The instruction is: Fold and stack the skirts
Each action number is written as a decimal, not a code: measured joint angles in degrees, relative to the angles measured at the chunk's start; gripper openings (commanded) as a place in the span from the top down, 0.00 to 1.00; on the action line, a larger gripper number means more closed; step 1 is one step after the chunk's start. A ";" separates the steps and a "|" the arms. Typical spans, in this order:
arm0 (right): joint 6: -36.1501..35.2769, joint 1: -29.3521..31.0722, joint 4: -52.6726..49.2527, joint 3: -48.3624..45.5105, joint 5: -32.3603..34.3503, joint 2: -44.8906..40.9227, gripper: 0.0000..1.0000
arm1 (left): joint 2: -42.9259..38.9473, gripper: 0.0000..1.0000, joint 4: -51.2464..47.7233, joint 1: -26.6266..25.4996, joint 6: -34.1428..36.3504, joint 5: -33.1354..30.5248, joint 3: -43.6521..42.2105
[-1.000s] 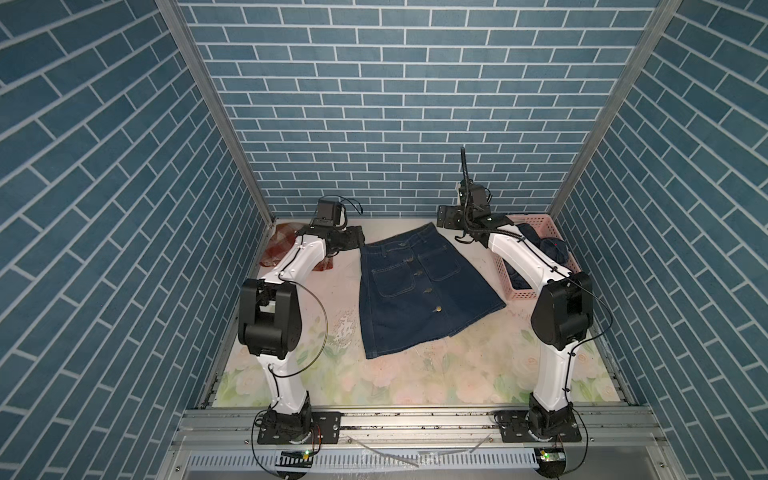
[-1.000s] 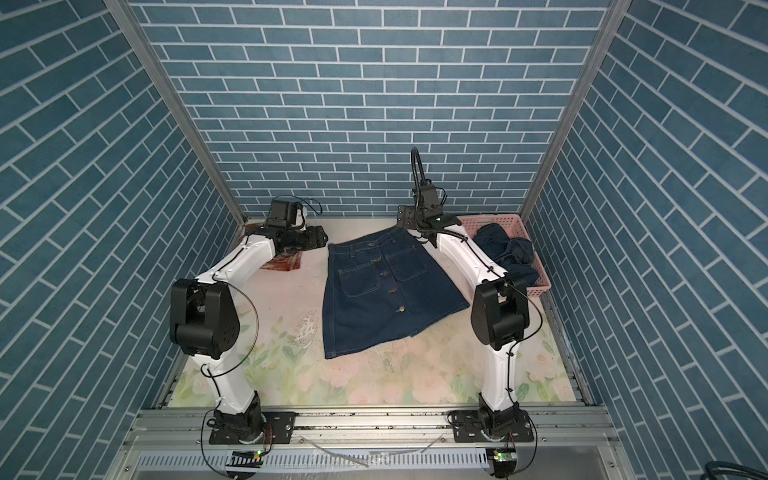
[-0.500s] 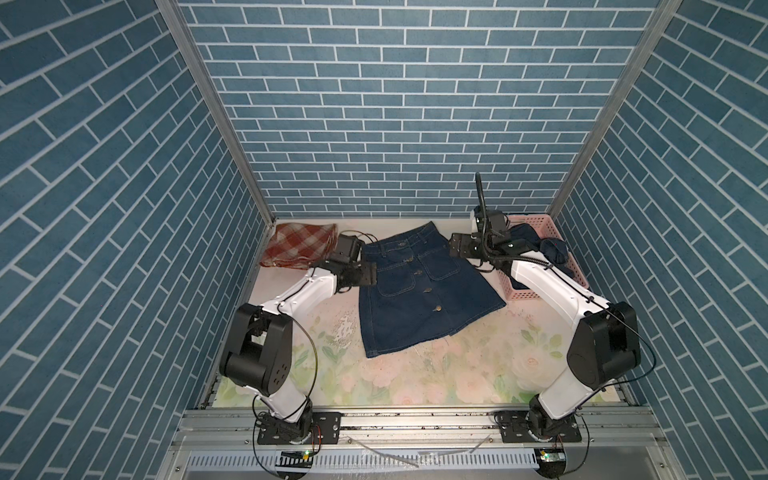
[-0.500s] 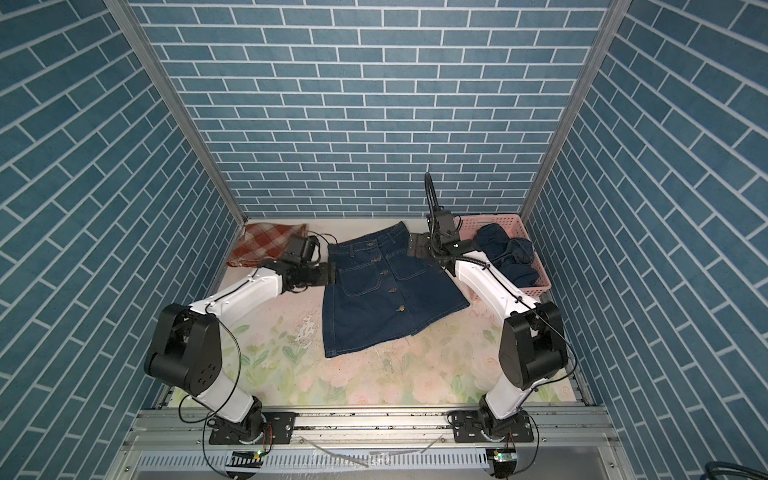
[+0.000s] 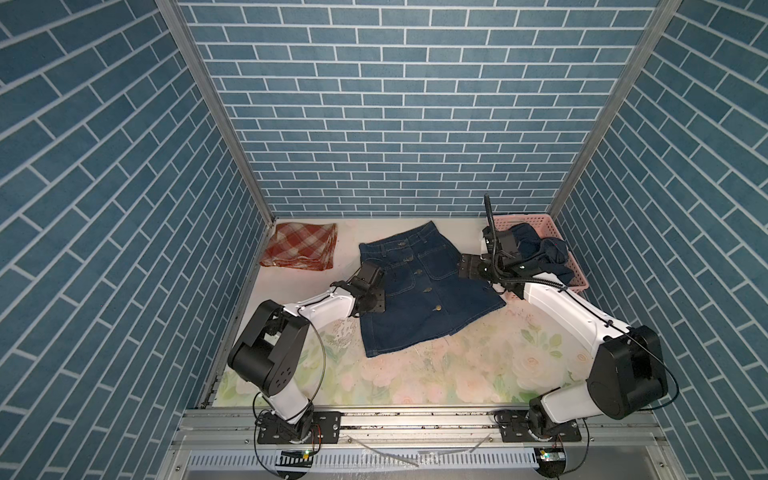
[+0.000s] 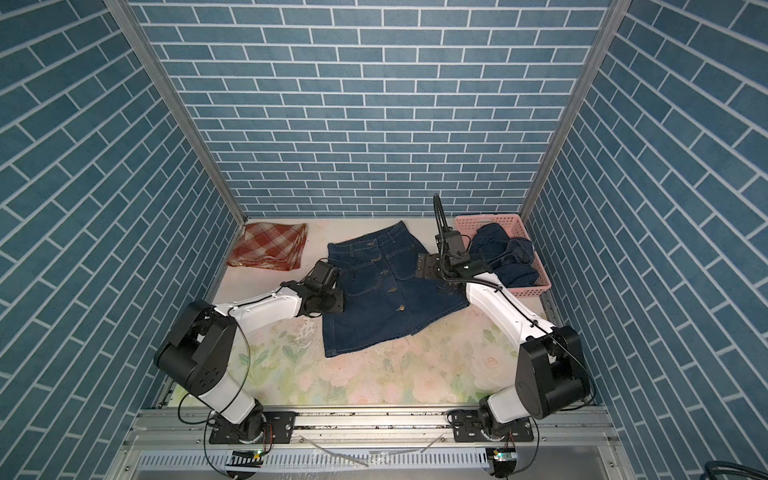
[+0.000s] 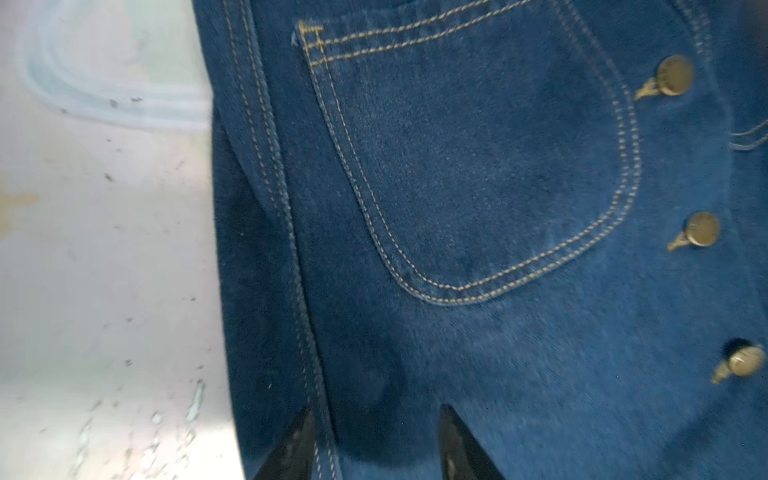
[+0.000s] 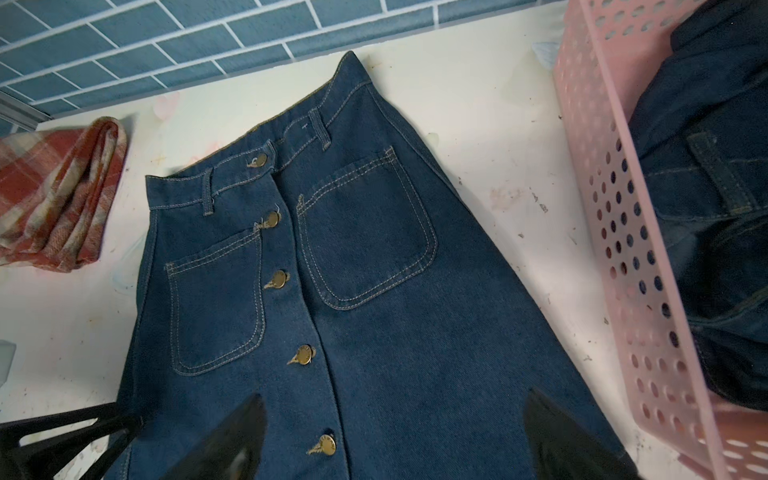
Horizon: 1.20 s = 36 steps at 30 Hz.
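Observation:
A dark blue denim skirt (image 5: 419, 291) (image 6: 386, 295) lies spread flat mid-table, waist toward the back wall, buttons up. My left gripper (image 5: 374, 306) (image 7: 376, 415) is low over its left side seam, just below the left pocket, jaws apart with denim under them. My right gripper (image 5: 467, 268) (image 8: 395, 399) hovers open over the skirt's right half, one button between its fingers. The rust-red plaid skirt (image 5: 301, 245) (image 8: 54, 195) lies folded at the back left. Another denim skirt (image 5: 540, 253) (image 8: 706, 208) sits bunched in the basket.
The pink perforated basket (image 5: 528, 218) (image 6: 486, 218) (image 8: 615, 232) stands at the back right, close beside my right arm. Blue brick walls enclose the table on three sides. The floral tabletop (image 5: 436, 374) stretches in front of the skirt.
My left arm left the plaid skirt's corner and came onto the denim skirt's left edge, its jaws narrowing. My right arm swung forward and lower over the skirt's right side.

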 measured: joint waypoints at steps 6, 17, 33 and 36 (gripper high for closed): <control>-0.02 -0.04 0.00 -0.68 0.02 -0.04 0.05 | 4.24 0.94 3.30 0.02 -1.11 0.33 0.48; -0.26 -0.37 0.00 -0.68 0.85 -0.31 0.05 | 0.13 1.00 0.59 0.04 -1.16 0.37 1.20; -1.79 -0.39 0.39 -0.68 0.68 2.69 0.06 | -10.56 1.00 3.08 12.07 -2.40 6.97 -11.87; -1.81 -0.42 0.37 -0.68 0.42 4.33 0.06 | -9.49 0.79 3.91 12.72 -2.56 8.15 -12.13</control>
